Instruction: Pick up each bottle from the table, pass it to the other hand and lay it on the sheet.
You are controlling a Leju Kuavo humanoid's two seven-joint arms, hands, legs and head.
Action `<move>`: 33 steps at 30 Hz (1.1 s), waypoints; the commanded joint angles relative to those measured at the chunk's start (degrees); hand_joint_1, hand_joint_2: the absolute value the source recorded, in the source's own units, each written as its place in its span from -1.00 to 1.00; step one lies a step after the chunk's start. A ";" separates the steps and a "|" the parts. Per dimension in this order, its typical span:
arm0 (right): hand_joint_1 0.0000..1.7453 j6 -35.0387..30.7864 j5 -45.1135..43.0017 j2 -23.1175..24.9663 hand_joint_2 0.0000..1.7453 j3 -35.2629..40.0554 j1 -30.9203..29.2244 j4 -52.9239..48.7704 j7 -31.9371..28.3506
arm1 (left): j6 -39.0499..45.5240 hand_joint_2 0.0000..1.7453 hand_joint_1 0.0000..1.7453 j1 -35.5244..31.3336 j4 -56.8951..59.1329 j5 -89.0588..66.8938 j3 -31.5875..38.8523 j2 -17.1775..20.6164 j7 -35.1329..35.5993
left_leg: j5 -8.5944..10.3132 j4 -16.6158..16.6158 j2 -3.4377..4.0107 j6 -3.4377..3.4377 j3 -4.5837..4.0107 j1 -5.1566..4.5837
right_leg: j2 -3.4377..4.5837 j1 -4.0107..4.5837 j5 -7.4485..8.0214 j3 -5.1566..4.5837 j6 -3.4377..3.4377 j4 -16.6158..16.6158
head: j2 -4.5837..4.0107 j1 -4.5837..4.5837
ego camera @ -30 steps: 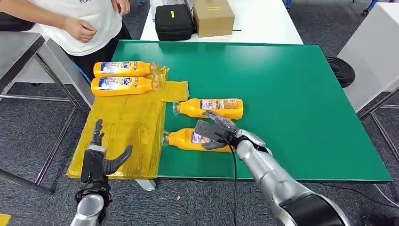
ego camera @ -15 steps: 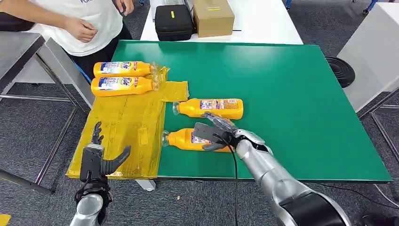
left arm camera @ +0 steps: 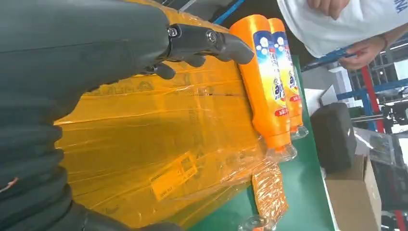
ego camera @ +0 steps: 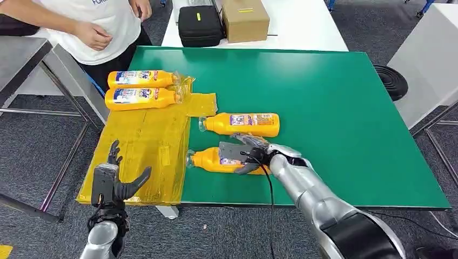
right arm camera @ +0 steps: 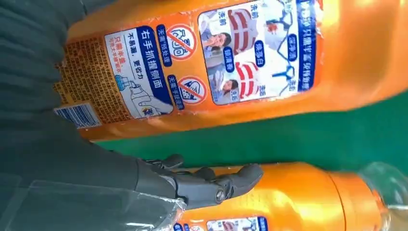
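The right hand [ego camera: 246, 155] lies over the near detergent bottle [ego camera: 216, 160], fingers apart, to grip it; the left hand [ego camera: 112, 181] waits open above the yellow sheet [ego camera: 146, 145].

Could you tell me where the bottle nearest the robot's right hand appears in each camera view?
Head view: near bottle low centre on the green table, under the right hand.
Left wrist view: I cannot tell.
Right wrist view: upper bottle, above the fingers.
Shared landmark: the green table.

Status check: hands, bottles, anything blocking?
Right hand on nearest bottle, grip unconfirmed. Left hand open. Two bottles on sheet. No obstruction.
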 commanded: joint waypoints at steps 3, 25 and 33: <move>0.96 1.23 1.39 -2.45 1.00 4.50 0.25 4.50 1.70 | -0.30 1.00 -1.00 -2.71 4.72 1.25 0.85 -0.03 0.40 | -0.04 -0.06 -0.14 0.01 0.29 0.02 | -0.20 0.05 -0.09 0.37 -0.11 -0.10 | 0.00 0.00; 1.00 -10.25 -3.14 -1.79 1.00 -0.60 3.71 -3.38 -8.68 | -0.85 1.00 -1.00 -1.00 3.00 3.40 1.56 0.07 -1.63 | -0.11 -0.08 -0.05 -0.01 0.60 0.05 | -0.13 0.09 -0.12 0.65 -0.16 -0.15 | 0.00 0.00; 1.00 -16.60 -10.78 -0.40 1.00 -8.49 11.46 -19.40 -20.31 | -2.35 1.00 -1.00 0.74 1.06 5.77 2.73 -0.29 -4.77 | -0.10 -0.02 0.04 -0.01 0.29 0.00 | 0.00 0.04 -0.05 0.30 -0.10 -0.01 | 0.00 0.00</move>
